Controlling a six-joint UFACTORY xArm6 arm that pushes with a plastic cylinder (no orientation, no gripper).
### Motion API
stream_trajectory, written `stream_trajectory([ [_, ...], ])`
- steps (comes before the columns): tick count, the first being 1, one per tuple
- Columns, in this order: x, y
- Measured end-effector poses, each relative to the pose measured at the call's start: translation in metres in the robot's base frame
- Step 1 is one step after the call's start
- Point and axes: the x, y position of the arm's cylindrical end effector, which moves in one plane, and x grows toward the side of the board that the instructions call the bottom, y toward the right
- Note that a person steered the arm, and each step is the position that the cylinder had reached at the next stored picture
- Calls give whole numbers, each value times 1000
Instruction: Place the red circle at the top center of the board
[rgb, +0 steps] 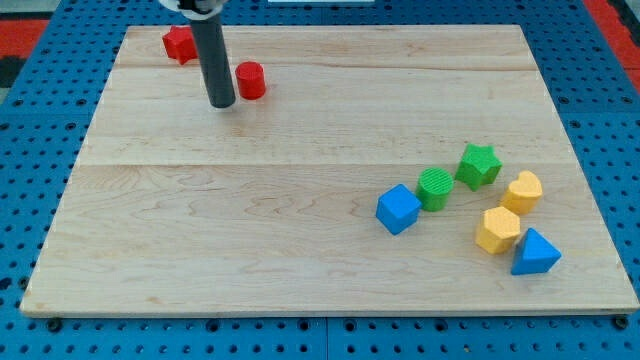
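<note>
Red circle (250, 80) — smooth cylinder — sits just beside my tip (222, 102).

Red circle (250, 80): short round red cylinder, standing upright on its flat end, round top face up. Sits on the wooden board (300, 220) in the far left part, left of the board's centre line and a little in from the far edge. My tip (222, 103) is just beside it on its left, slightly nearer; can't tell whether they touch. Nothing on top of it, fully visible.
</note>
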Motion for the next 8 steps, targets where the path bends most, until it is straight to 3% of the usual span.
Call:
stream_trajectory([
  [2,-59,104],
  [4,-95,117],
  [6,-78,126],
  [8,-19,129],
])
